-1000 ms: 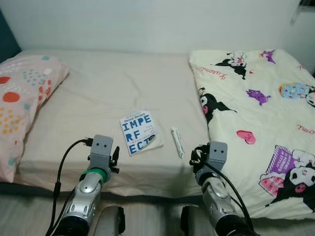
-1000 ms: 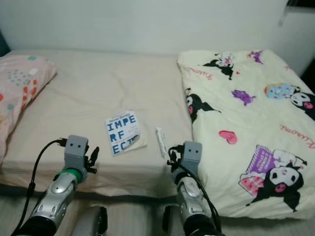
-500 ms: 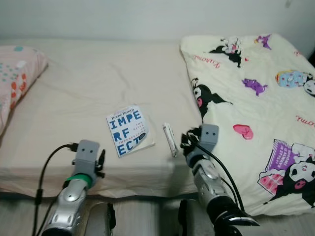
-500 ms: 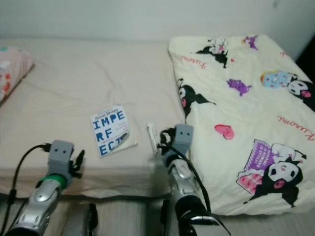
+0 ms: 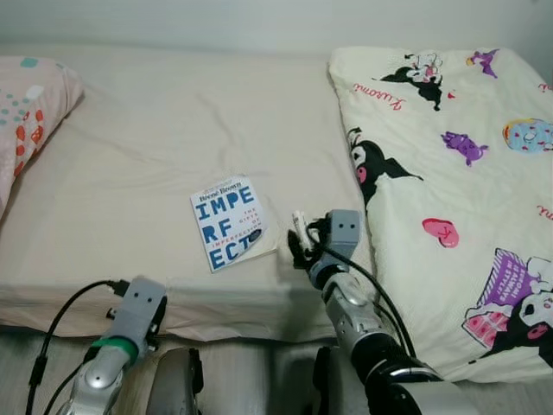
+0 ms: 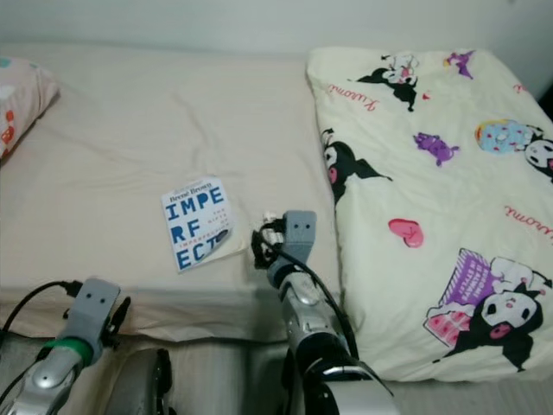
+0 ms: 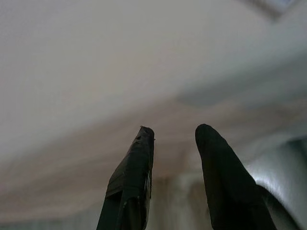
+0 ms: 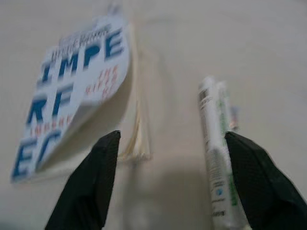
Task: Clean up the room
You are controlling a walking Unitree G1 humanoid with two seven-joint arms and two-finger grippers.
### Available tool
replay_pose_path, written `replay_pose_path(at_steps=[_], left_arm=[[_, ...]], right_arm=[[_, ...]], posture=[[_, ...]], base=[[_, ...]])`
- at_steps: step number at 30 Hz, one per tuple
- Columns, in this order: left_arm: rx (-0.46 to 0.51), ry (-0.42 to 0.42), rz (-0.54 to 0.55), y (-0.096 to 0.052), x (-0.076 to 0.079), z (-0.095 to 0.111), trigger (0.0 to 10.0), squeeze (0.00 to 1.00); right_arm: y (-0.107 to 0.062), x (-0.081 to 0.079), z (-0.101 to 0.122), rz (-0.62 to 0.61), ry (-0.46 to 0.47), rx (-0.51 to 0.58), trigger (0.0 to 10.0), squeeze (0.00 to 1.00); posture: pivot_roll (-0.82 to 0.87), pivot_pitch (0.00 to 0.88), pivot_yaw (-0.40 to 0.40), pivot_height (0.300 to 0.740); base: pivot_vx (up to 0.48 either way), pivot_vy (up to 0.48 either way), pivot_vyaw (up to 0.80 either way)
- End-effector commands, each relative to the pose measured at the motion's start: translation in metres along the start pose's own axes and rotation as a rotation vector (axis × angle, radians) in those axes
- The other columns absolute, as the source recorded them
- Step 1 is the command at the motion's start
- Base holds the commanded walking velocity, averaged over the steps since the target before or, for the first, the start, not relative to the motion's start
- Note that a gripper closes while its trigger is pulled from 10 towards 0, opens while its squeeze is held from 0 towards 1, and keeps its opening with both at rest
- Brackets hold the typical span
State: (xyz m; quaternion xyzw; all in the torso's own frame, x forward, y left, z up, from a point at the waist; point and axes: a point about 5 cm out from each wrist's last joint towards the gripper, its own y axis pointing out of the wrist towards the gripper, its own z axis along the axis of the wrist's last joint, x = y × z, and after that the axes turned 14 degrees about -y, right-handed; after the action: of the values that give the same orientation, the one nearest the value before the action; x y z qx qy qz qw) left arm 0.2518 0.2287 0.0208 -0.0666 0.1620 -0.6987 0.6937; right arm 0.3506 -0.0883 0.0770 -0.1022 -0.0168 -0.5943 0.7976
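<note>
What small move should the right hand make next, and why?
Probably shift sideways toward the white tube and lower. The right hand is open above the beige bedsheet, and the tube lies beside one finger, not centred between them.

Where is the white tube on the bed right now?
The white tube lies on the beige sheet, just right of the book and left of the cartoon blanket, with the open right gripper reaching over it.
</note>
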Motion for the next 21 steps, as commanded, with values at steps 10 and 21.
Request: replay_pose_path(at_steps=[10, 21], left_arm=[[-0.002, 0.033, -0.024, -0.017, -0.005, 0.001, 10.0, 0.0], [0.016, 0.044, -0.03, -0.03, -0.015, 0.012, 10.0, 0.0]], right_arm=[[-0.001, -0.015, -0.006, 0.037, -0.184, -0.026, 10.0, 1.0], [-0.001, -0.002, -0.006, -0.112, -0.209, -0.051, 10.0, 1.0]], posture=[[0.22, 0.242, -0.004, 0.588], [0.26, 0.287, 0.012, 0.588]], base=[[0.0, 0.0, 0.0], [0.0, 0.0, 0.0]])
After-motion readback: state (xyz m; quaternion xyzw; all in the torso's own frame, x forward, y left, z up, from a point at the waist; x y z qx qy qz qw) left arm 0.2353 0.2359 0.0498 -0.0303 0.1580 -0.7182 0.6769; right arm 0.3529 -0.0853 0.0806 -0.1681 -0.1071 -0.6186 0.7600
